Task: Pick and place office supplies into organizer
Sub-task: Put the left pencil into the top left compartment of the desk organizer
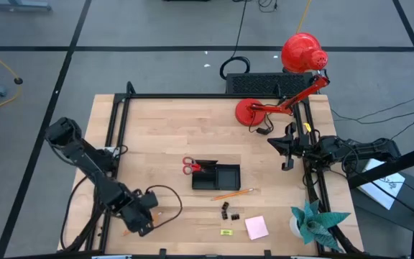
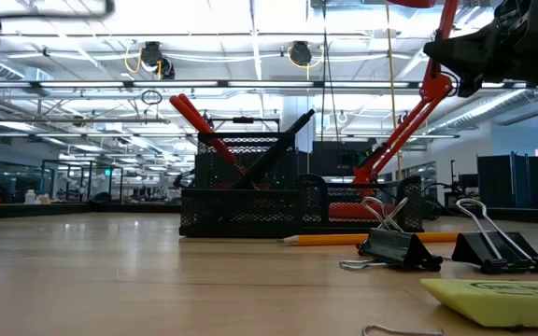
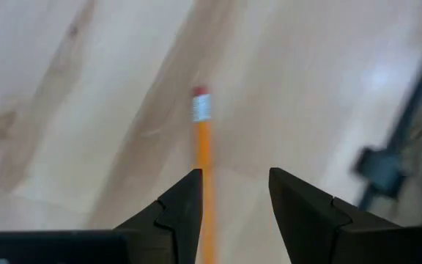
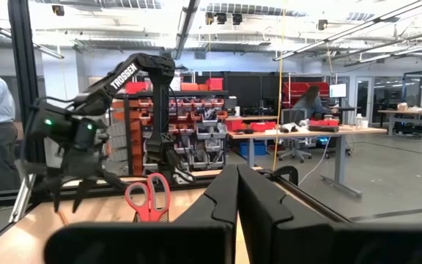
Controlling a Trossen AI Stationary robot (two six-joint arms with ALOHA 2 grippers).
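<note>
My left gripper point(image 3: 233, 202) hovers open near the table's front left point(image 1: 146, 219), pointing steeply down. An orange pencil point(image 3: 203, 150) with an eraser end lies on the wood beneath it point(image 1: 159, 214). It runs between the fingers, close beside one of them. The black mesh organizer point(image 1: 218, 177) stands mid-table with red-handled scissors point(image 1: 190, 167) sticking up out of it. A second pencil point(image 1: 234, 193), black clips point(image 1: 228, 210), a pink sticky pad point(image 1: 256, 227) and a yellow-green piece point(image 1: 226, 232) lie on the table in front of it. My right gripper point(image 4: 237, 192) waits shut at the right point(image 1: 287, 152). My left gripper's fingers stand on either side of the pencil's shaft point(image 3: 206, 180), coming from above and lying along it. The shaft sits right beside one fingertip point(image 3: 189, 198). I cannot tell whether that finger touches it.
A red desk lamp point(image 1: 302, 54) and a black ribbed box point(image 1: 261, 84) stand at the far right, and a teal paper plant point(image 1: 316, 221) stands at the near right corner. A black frame rail point(image 1: 113, 137) runs along the table's left side. Bare wood lies between my left gripper and the organizer.
</note>
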